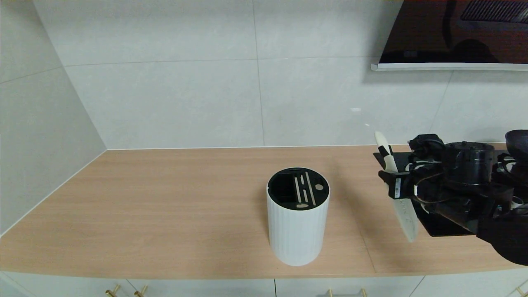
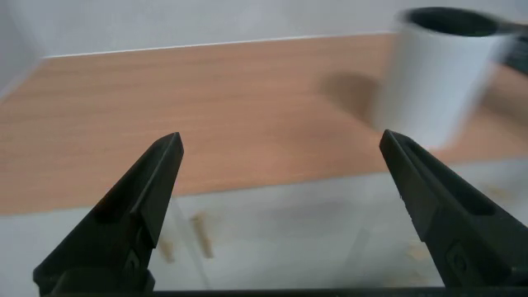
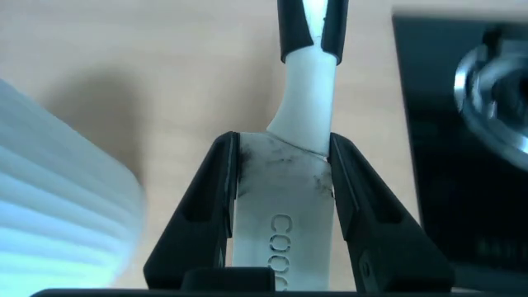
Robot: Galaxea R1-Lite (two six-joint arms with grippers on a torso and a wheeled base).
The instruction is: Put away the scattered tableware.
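Note:
A white ribbed utensil holder [image 1: 298, 225] with a black slotted top stands upright mid-counter; it also appears as a pale cylinder [image 2: 433, 74] and a ribbed white wall [image 3: 58, 206]. My right gripper [image 1: 394, 183] is shut on a white knife [image 1: 403, 216], clamped on the blade just below the handle [image 3: 285, 206]. The knife hangs above the counter to the right of the holder, its white-and-black handle [image 1: 385, 153] tilted toward the wall and the blade toward the front edge. My left gripper [image 2: 280, 153] is open and holds nothing, in front of the counter's front edge.
A black cooktop [image 1: 437, 227] lies at the counter's right under the right arm, with a dark pot [image 1: 517, 142] behind. A dark range hood [image 1: 453, 33] hangs upper right. The wooden counter [image 1: 165, 206] is bare to the holder's left. Cabinet doors with brass handles [image 1: 111, 292] lie below.

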